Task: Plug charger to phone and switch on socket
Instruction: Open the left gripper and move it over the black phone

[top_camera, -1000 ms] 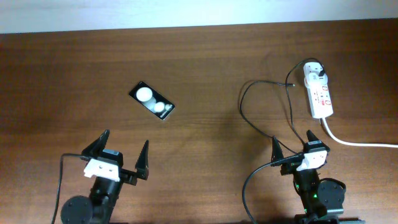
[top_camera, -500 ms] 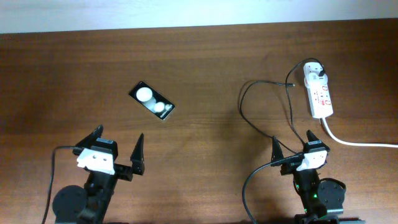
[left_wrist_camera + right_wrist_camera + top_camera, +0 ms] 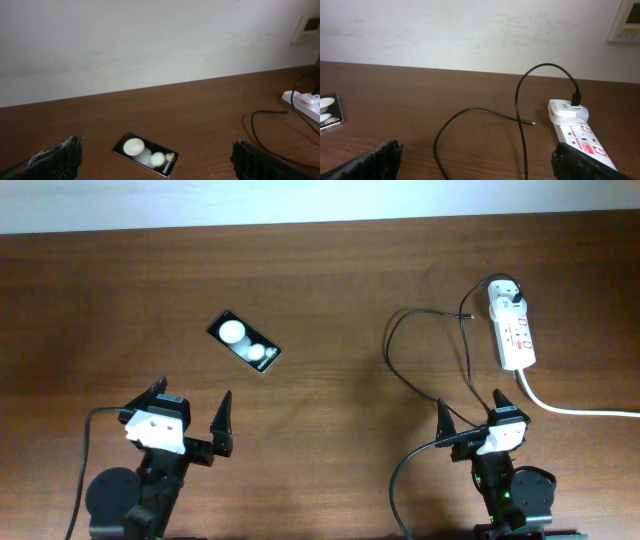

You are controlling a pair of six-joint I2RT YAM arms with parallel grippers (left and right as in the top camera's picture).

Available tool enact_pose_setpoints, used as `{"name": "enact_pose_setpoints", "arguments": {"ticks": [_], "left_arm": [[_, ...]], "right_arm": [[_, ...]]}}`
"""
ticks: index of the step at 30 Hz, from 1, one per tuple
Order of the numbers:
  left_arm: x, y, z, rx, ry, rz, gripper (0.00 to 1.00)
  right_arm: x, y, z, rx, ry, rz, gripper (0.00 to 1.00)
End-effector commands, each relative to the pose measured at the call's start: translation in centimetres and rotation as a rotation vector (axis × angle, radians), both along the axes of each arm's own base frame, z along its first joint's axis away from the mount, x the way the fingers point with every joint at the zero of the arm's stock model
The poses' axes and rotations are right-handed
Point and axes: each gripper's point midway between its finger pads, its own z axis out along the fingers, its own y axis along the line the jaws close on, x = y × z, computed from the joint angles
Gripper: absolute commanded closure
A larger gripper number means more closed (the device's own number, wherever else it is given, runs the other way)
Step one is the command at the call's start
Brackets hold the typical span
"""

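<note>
Left gripper [image 3: 190, 408] sat high near the front edge of the table [image 3: 340, 270], fingers spread wide, nothing btwn them. Its arm was folded back over its base, wrist aimed fwd toward the wall and skewed a bit to the right. From its wrist cam the phone [image 3: 245, 342] lay just ahead, roughly centred btwn the two fingertips, well apart from them.

Right gripper [image 3: 469, 408] was likewise wide and empty, its arm tucked over its base, pointing straight at the far side.

Phone lay flat on the wood, left of centre, angled diagonally, two white patches up, lettering at its nearer-right end.

Socket [image 3: 516, 335] lay at the far right, lengthwise away from the robot, w/ its thick white cord [image 3: 575, 410] trailing off right. Charger [image 3: 388, 348] had its white plug seated in the socket's far end. Its cable looped across the table in front of the right gripper, and the small tip lay loose on the wood just left of the socket, well apart from the phone.
</note>
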Motion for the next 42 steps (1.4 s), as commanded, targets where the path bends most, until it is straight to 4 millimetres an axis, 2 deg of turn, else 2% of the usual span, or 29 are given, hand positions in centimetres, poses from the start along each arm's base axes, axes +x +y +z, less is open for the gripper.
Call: {"name": "enact_pose_setpoints", "arguments": {"ticks": [1, 7, 10, 15, 19, 20, 23, 24, 25, 30, 34, 42], "left_arm": [[0.1, 0.8, 0.9, 0.000, -0.015, 0.046, 0.01], [1.9, 0.7, 1.2, 0.004, 0.052, 0.046, 0.01], [3.1, 0.7, 0.9, 0.013, 0.187, 0.046, 0.01], [5.0, 0.1, 2.4, 0.016, 0.374, 0.019, 0.01], [4.2, -0.8, -0.9, 0.002, 0.530, -0.034, 0.01], [4.1, -1.8, -1.1, -0.021, 0.545, -0.089, 0.01], [4.5, -1.9, -1.7, -0.023, 0.570, -0.092, 0.01], [5.0, -1.2, -2.5, -0.026, 0.598, -0.042, 0.01], [5.8, 0.4, -3.4, -0.045, 0.637, 0.078, 0.01], [7.3, 1.6, -6.1, -0.018, 0.788, 0.163, 0.01], [8.2, 2.3, -4.7, -0.031, 0.806, 0.220, 0.01], [7.7, 3.4, -3.0, -0.045, 0.803, 0.302, 0.01]], "right_arm": [[0.0, -0.1, -0.3, -0.006, 0.002, -0.001, 0.01], [0.0, -0.1, -0.3, -0.006, 0.002, -0.001, 0.01], [0.0, -0.1, -0.3, -0.006, 0.002, -0.001, 0.01], [0.0, -0.1, -0.3, -0.006, 0.002, -0.002, 0.01], [0.0, -0.1, -0.3, -0.006, 0.002, -0.001, 0.01], [0.0, -0.1, -0.3, -0.006, 0.002, -0.002, 0.01], [0.0, -0.1, -0.3, -0.006, 0.002, -0.001, 0.01], [0.0, -0.1, -0.3, -0.006, 0.002, -0.002, 0.01], [0.0, -0.1, -0.3, -0.006, 0.002, -0.001, 0.01], [0.0, -0.1, -0.3, -0.006, 0.002, -0.001, 0.01], [0.0, -0.1, -0.3, -0.006, 0.002, -0.001, 0.01], [0.0, -0.1, -0.3, -0.006, 0.002, -0.001, 0.01]]}}
